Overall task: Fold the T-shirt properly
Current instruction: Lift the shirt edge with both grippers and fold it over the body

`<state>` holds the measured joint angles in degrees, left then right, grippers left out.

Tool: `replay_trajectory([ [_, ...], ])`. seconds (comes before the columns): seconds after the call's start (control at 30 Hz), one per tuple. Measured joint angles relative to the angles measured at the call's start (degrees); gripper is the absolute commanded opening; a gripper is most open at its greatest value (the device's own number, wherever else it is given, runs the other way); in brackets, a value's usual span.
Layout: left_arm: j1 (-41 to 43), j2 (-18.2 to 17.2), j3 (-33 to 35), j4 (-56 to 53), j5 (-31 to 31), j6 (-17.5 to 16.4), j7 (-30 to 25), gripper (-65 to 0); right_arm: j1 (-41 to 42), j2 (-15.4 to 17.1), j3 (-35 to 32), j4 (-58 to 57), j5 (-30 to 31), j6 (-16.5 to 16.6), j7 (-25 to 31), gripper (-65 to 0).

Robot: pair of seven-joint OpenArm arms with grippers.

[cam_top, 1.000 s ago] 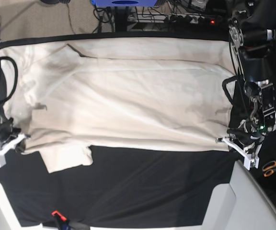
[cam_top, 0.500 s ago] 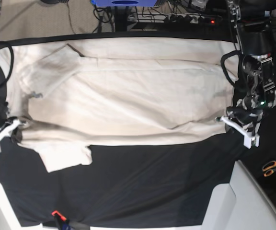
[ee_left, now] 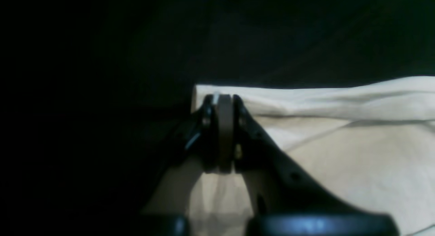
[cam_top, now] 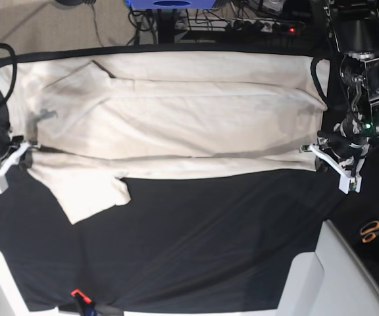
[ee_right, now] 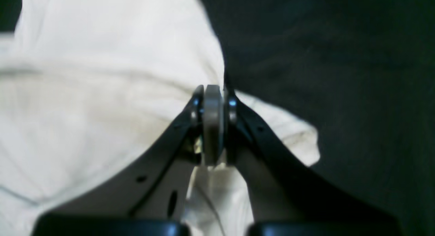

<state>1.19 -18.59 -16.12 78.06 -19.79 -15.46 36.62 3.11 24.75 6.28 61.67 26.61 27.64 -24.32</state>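
So, base view first: the T-shirt [cam_top: 176, 118] lies spread sideways across the black table cloth [cam_top: 209, 250], long axis running 9 to 3 o'clock, filling the upper half. The right gripper [cam_top: 5, 161] sits at 9 o'clock, pinched on the shirt's near edge, and the left gripper [cam_top: 331, 161] does the same at 3 o'clock. That near edge looks pulled taut between them, with one sleeve flopping down around 8 o'clock. Each arm is on its own end, so neither is "nearer"; the cloth lies toward 12 from both claws.

Left wrist view: jaws pressed together on a thin strip of shirt [ee_left: 340, 144], with the cloth spreading out to 3 o'clock and dark table cloth at 12.

Right wrist view: same deal, jaws clamped on a bunched bit of shirt [ee_right: 85, 93], cloth going off to 9, black cloth at 3.

My guess is the fold carries this edge toward 12 o'clock over the body. Plenty of bare cloth at 6; the far table edge at 12 is tight, and scissors [cam_top: 374, 230] sit at 4.
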Motion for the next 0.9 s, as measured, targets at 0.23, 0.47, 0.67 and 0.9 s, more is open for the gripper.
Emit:
replay_trajectory([
  [0.23,3.48,0.0,0.07,1.38,0.07,0.0,0.13,-65.0,-2.89,-0.33,2.71,4.39,0.37,0.37,-5.84,-64.2],
  [0.47,6.34,-2.38,0.09,5.49,-0.31,-0.33,3.93,-65.0,-5.81,0.0,4.85,6.64,0.15,0.5,-7.87,-64.2],
  [0.67,8.39,-2.49,0.11,7.93,-0.13,-0.2,3.96,-65.0,-6.93,0.96,4.98,6.86,0.15,0.46,-9.84,-64.2],
  [0.9,11.37,-2.49,0.11,11.28,-0.15,-0.22,3.98,-65.0,-8.74,1.03,4.96,7.28,0.35,0.5,-10.21,-64.2],
])
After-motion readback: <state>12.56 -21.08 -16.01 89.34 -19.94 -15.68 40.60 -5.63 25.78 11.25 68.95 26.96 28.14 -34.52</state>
